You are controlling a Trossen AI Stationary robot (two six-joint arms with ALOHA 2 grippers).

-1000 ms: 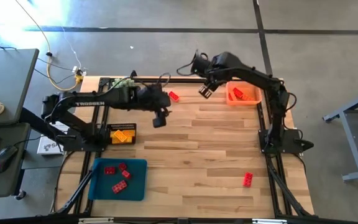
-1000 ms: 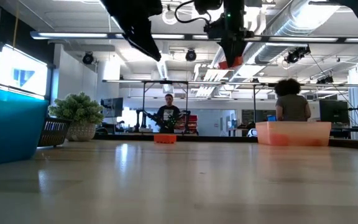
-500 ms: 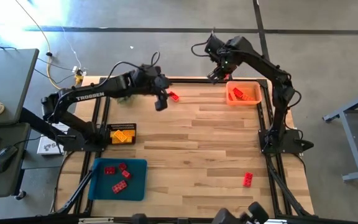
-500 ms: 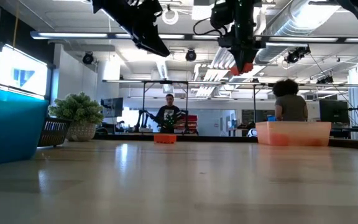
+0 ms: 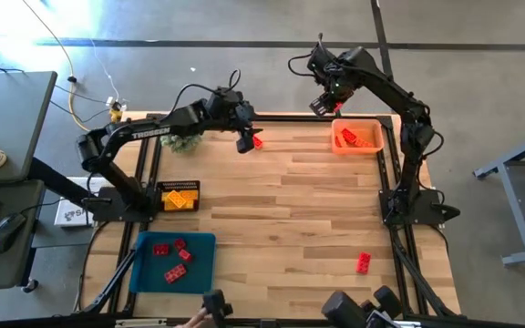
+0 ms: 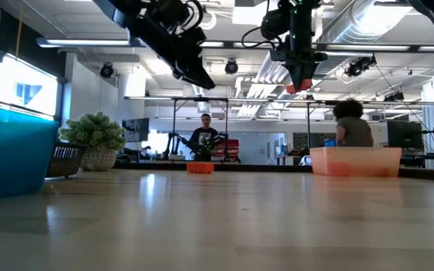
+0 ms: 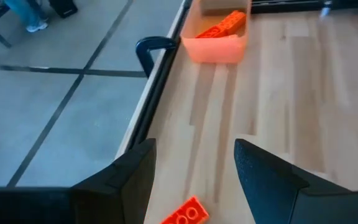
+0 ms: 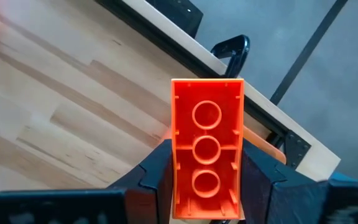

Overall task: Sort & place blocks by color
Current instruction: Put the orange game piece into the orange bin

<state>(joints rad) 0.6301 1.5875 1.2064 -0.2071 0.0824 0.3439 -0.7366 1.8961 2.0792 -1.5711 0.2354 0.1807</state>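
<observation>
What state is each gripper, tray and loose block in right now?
right gripper: shut on orange block, raised near the orange tray.
left gripper: open, above loose orange brick.
orange tray: holds orange blocks.
blue tray: holds red blocks.
red block: loose on table.

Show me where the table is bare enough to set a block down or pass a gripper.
Bare wood runs through the middle, between the blue tray, the orange tray and the lone red block near the front right. It is crowded at the far edge: the left gripper hangs by an orange block.
</observation>
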